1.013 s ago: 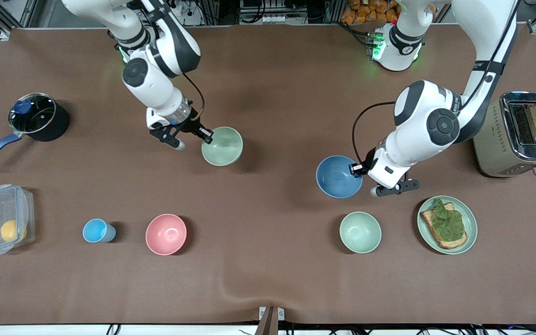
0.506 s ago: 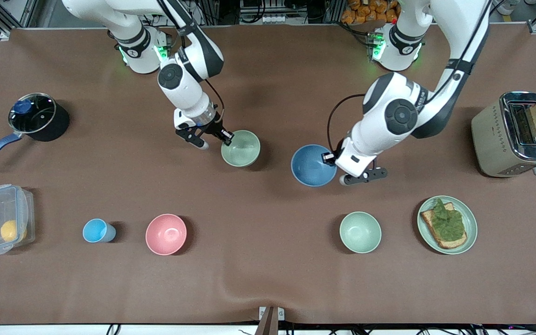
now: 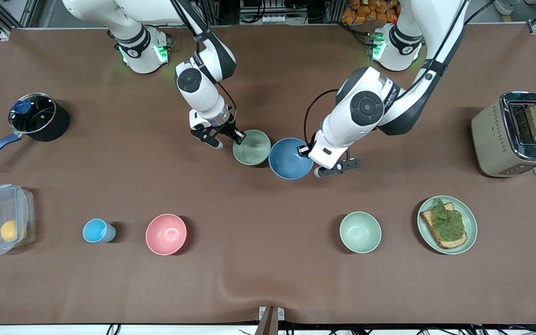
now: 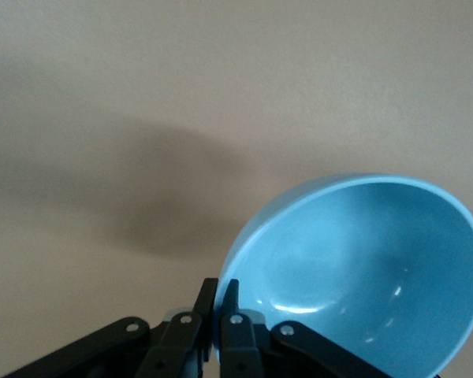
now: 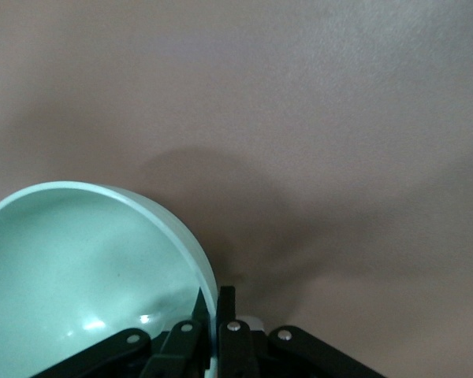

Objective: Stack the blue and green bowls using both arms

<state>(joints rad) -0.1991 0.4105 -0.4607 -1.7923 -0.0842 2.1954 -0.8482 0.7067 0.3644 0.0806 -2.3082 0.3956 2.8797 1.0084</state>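
The front view looks steeply down from high across the table (image 3: pixel 268 279), facing the two arm bases along its top edge and taking in the whole tabletop. Each wrist view sits close above its own gripper and looks down past the fingers at bare tabletop: the left wrist view fills with the blue bowl (image 4: pixel 363 268), the right with the green bowl (image 5: pixel 79 283). Both bowls also show mid-table in the front view.

Both grippers carried the green bowl (image 3: pixel 251 147) and blue bowl (image 3: pixel 288 158) together until they are side by side.
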